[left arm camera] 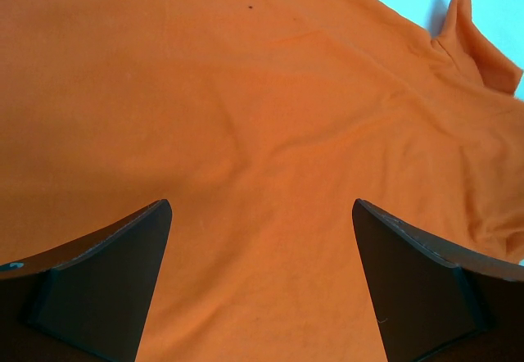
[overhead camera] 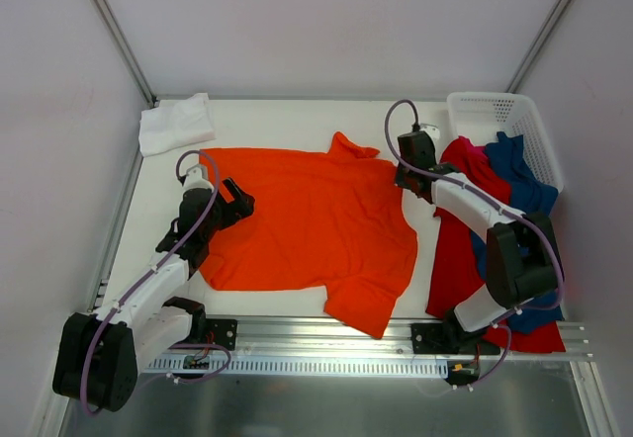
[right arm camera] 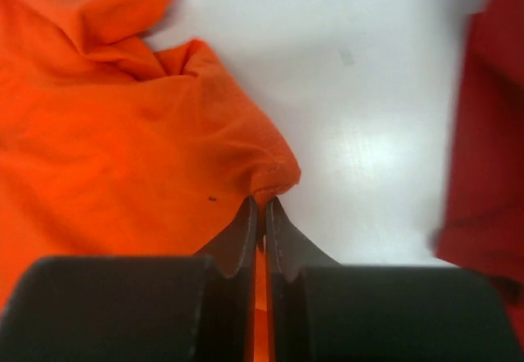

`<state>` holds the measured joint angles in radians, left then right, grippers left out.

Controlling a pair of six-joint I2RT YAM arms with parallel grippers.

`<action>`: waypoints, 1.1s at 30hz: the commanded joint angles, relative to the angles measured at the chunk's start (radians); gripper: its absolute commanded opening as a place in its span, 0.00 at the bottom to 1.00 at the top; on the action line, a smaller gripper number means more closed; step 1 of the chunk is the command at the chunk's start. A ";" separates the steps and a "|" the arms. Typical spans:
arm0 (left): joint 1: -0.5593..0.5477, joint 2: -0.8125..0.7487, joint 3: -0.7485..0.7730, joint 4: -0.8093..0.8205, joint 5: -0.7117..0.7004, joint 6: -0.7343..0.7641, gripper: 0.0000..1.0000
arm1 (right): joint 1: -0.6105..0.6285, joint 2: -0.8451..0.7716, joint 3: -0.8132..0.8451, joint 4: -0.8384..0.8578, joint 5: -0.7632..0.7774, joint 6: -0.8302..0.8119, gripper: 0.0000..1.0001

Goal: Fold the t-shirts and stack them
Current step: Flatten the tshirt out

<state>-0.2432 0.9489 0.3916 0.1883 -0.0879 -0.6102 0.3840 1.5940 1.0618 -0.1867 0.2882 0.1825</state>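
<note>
The bright orange t-shirt (overhead camera: pixel 307 219) lies spread across the middle of the white table (overhead camera: pixel 297 121). My left gripper (overhead camera: pixel 240 203) hovers open over its left edge; the left wrist view shows only orange cloth (left arm camera: pixel 262 133) between the wide-apart fingers (left arm camera: pixel 123 272). At the shirt's upper right corner my right gripper (overhead camera: pixel 404 178) is shut on a pinch of the orange hem (right arm camera: pixel 274 178). A white t-shirt (overhead camera: pixel 176 123) lies folded at the back left. A red t-shirt (overhead camera: pixel 465 229) and a dark blue t-shirt (overhead camera: pixel 519 175) hang out of the basket at the right.
A white perforated basket (overhead camera: pixel 495 116) stands at the back right corner. Grey walls and metal frame rails close in the table on three sides. A slotted rail (overhead camera: pixel 316 363) carries both arm bases at the near edge.
</note>
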 commanded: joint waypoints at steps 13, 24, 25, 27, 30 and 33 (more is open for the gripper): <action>-0.007 -0.018 -0.020 0.037 -0.021 0.009 0.94 | -0.036 0.001 0.070 -0.131 0.235 0.038 0.99; -0.008 -0.018 -0.033 0.048 -0.016 0.004 0.94 | -0.079 0.383 0.533 -0.074 -0.177 -0.063 1.00; -0.007 -0.018 -0.031 0.049 -0.018 0.004 0.94 | -0.077 0.411 0.571 -0.083 -0.201 -0.063 0.99; -0.007 -0.018 -0.031 0.048 -0.021 0.007 0.94 | -0.079 0.483 0.671 -0.105 -0.241 -0.057 1.00; -0.007 -0.021 -0.034 0.046 -0.021 0.007 0.94 | -0.079 0.530 0.739 -0.119 -0.256 -0.055 1.00; -0.007 -0.021 -0.036 0.048 -0.021 0.007 0.94 | -0.079 0.580 0.767 -0.108 -0.270 -0.052 1.00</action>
<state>-0.2432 0.9463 0.3611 0.2024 -0.0883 -0.6106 0.3054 2.1502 1.7672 -0.2832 0.0799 0.1379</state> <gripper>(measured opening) 0.938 0.993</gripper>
